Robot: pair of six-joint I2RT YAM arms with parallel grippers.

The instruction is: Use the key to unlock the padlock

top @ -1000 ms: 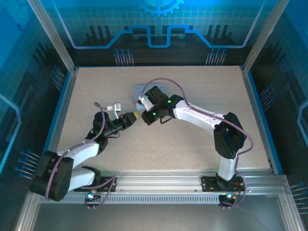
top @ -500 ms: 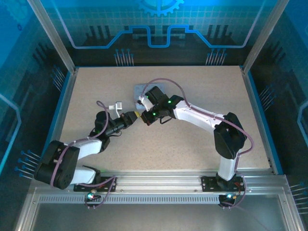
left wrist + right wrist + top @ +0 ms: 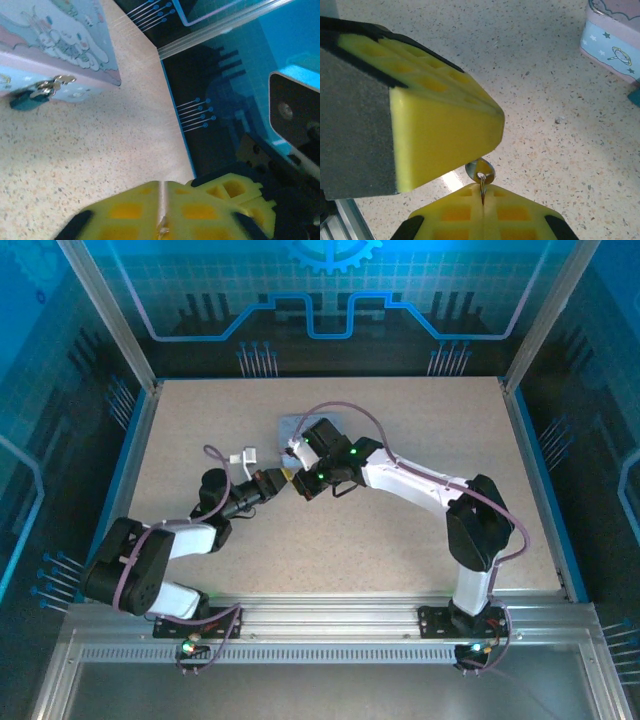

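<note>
My left gripper [image 3: 161,192] was still closing right beside the key [image 3: 480,172], which the right gripper [image 3: 482,200] held pinched. A handover seemed near. The padlock [image 3: 23,100] hung on the tin [image 3: 60,45].

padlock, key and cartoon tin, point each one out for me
padlock [image 3: 22,101], left wrist view, on its dark-blue body
key [image 3: 479,170], right wrist view, on its round head
cartoon tin [image 3: 55,35], left wrist view, on its printed lid
</note>
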